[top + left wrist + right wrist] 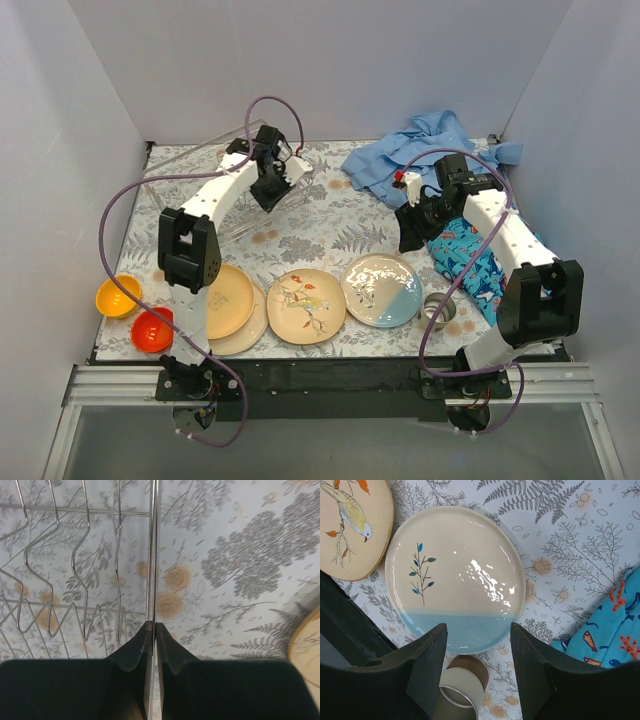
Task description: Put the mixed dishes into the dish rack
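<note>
The wire dish rack [175,180] stands at the back left. My left gripper [270,188] is shut on its thin rim wire [152,555], which runs up between the closed fingers [142,640]. Two stacked yellow-tan plates [230,305], a cream floral plate [306,305] and a cream-and-light-blue plate [382,290] lie in a row at the front. My right gripper [410,235] is open and empty, hovering above the blue plate's [455,580] back right edge, and its jaws [477,627] frame a small cup [462,687]. An orange bowl [118,296] and a red bowl [152,330] sit front left.
A light-blue cloth [430,150] is heaped at the back right and a patterned blue cloth [470,260] lies under the right arm. The small cup [438,310] stands right of the blue plate. A tan plate edge [306,650] shows in the left wrist view.
</note>
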